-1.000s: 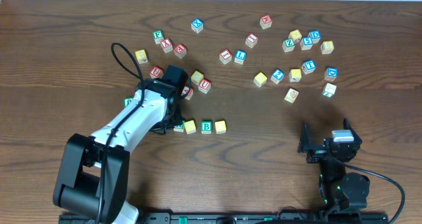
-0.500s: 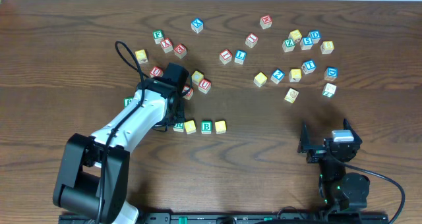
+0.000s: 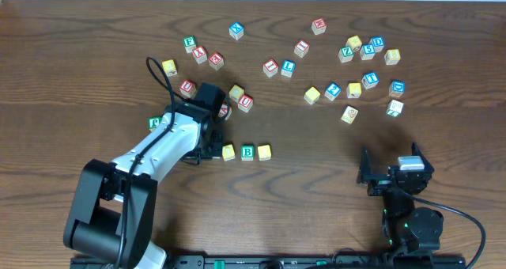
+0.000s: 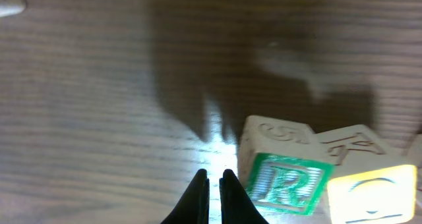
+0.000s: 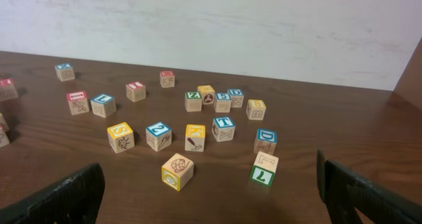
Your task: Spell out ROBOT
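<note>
My left end effector [image 4: 214,179] is pinched shut on nothing, tips low over the desk [image 4: 79,118], with the green R cube [image 4: 287,184] just right of them. Overhead, the row runs on rightward: first yellow cube [image 3: 228,152], B cube [image 3: 247,152], second yellow cube [image 3: 264,152]. The blue T cube [image 3: 370,80] sits upper right, well apart, nearer my right end effector [image 3: 391,166], which gapes empty.

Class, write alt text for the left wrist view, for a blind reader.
The left tool, shut, is just left of a green R cube on a wooden table. A yellow cube lies close on the R cube's right.
</note>
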